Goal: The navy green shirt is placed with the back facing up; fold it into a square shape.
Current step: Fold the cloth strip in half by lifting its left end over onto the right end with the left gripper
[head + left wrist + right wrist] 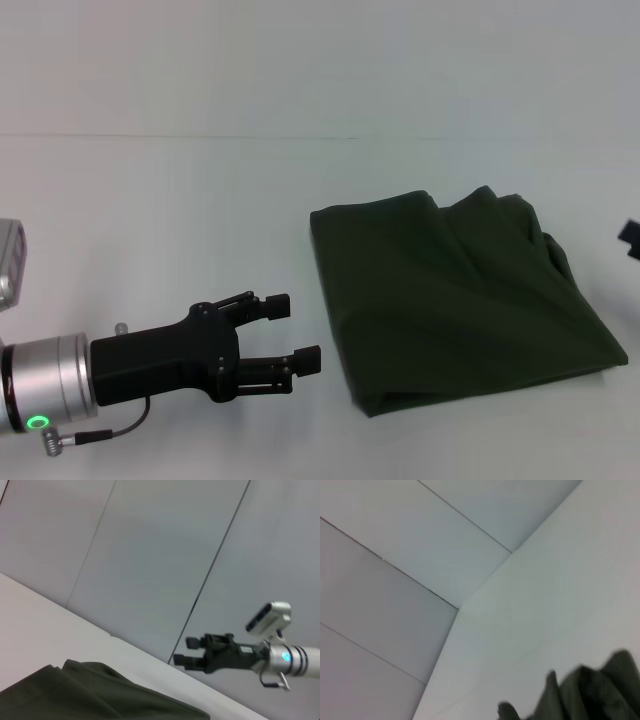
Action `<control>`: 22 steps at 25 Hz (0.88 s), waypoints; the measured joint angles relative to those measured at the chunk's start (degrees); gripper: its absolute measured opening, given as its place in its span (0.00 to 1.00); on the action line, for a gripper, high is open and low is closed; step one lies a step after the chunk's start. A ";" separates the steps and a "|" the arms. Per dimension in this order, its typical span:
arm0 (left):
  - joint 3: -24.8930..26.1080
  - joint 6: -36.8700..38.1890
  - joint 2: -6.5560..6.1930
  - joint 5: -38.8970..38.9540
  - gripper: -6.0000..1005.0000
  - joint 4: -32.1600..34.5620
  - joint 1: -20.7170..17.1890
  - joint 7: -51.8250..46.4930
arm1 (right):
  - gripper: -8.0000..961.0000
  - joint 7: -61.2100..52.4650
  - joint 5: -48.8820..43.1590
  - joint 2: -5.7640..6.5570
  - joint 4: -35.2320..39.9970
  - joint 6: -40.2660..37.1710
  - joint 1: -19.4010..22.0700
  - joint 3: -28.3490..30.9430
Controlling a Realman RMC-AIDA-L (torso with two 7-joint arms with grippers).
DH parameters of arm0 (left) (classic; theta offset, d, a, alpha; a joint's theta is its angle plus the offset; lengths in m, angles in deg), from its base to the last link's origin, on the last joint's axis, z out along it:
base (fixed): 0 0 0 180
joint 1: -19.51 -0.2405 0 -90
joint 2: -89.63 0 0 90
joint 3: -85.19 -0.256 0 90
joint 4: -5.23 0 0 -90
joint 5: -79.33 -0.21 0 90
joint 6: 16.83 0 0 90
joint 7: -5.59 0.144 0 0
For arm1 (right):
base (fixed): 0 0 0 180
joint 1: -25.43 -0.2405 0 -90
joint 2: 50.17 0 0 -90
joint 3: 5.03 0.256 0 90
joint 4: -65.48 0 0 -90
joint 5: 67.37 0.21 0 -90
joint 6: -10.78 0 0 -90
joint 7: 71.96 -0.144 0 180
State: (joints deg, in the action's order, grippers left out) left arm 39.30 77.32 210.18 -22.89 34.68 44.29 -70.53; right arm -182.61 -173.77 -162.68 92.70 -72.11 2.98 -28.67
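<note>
The navy green shirt lies folded into a rough square on the white table, right of centre, with wrinkles along its far edge. My left gripper hovers just left of the shirt's near-left corner, open and empty, apart from the cloth. Only a black tip of my right gripper shows at the right edge, beside the shirt's far-right side. In the left wrist view the right gripper hangs beyond the shirt, fingers apart, holding nothing. The right wrist view catches a bunched corner of the shirt.
The white table runs back to a pale wall. Bare tabletop lies to the left of and behind the shirt. Grey wall panels fill the background of both wrist views.
</note>
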 joint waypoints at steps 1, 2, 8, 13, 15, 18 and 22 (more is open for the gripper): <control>0.00 -0.01 0.04 0.03 0.94 0.00 0.00 0.00 | 0.51 -0.93 -0.39 0.33 0.12 0.67 -1.17 -0.32; 0.02 -0.04 0.05 0.05 0.94 0.00 0.00 0.00 | 0.55 -2.37 -1.29 0.73 0.15 1.97 -2.84 -0.91; 0.01 -0.06 -0.11 0.32 0.94 0.03 0.34 -0.01 | 0.76 -10.33 -9.82 1.35 -0.29 10.55 -13.32 -5.34; 0.07 -0.11 -0.14 0.38 0.94 0.14 0.37 -0.05 | 0.90 -10.98 -12.50 -0.16 -0.49 14.89 -16.90 -8.48; 0.11 -0.12 -0.15 0.42 0.94 0.16 0.27 -0.07 | 0.91 -10.99 -12.54 -0.59 -0.51 16.38 -17.15 -9.23; 0.46 -0.07 -0.15 0.45 0.95 0.18 0.12 -0.08 | 0.92 -11.00 -12.56 -1.07 -0.66 17.97 -17.20 -9.91; 0.62 0.04 -0.15 0.45 0.95 0.12 0.06 -0.08 | 0.91 -10.99 -12.60 -1.62 -0.76 19.16 -16.68 -10.81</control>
State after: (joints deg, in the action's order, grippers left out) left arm 39.92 77.36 210.03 -22.43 34.80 44.35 -70.61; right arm -193.60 -186.37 -164.30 91.94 -52.96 -13.70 -39.47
